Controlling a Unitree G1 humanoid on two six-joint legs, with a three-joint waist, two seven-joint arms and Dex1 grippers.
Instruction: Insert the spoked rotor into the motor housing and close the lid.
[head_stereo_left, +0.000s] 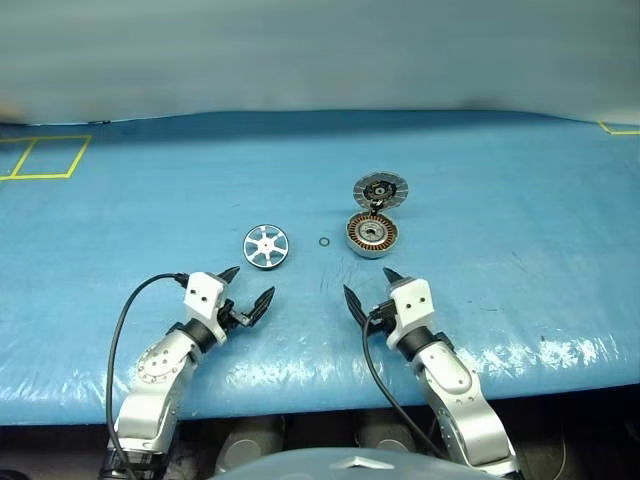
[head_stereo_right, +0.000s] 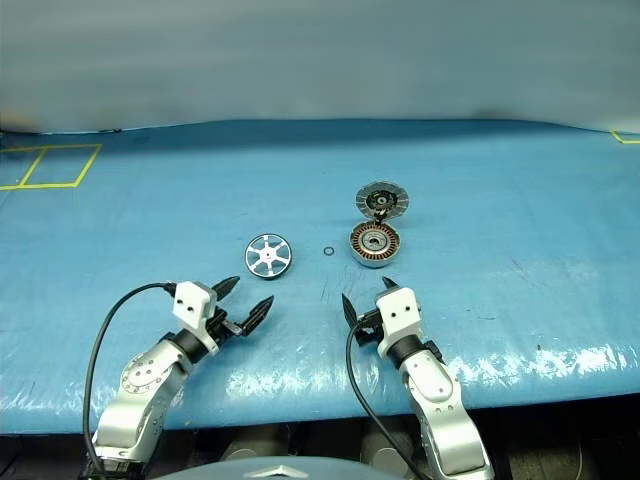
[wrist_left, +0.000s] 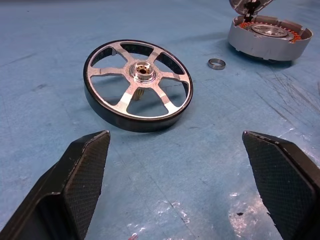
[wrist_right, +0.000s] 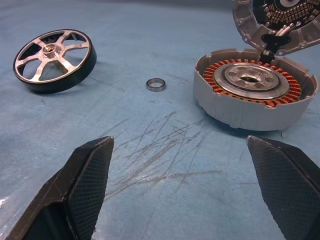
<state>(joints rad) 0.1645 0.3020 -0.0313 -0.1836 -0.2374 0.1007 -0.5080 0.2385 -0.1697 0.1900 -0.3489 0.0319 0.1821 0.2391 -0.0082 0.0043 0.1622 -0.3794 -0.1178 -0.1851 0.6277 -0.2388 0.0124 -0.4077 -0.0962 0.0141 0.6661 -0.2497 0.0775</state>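
The spoked rotor lies tilted on the blue table, a shiny silver wheel with a dark outer band. To its right stands the motor housing, a silver cup with copper windings. Its lid is hinged up behind it, inner face showing. My left gripper hovers open just short of the rotor. My right gripper hovers open just short of the housing. Neither holds anything.
A small silver ring lies between rotor and housing. Yellow tape squares mark the far left of the blue table cover; another tape corner sits far right. The table's front edge runs just under my arms.
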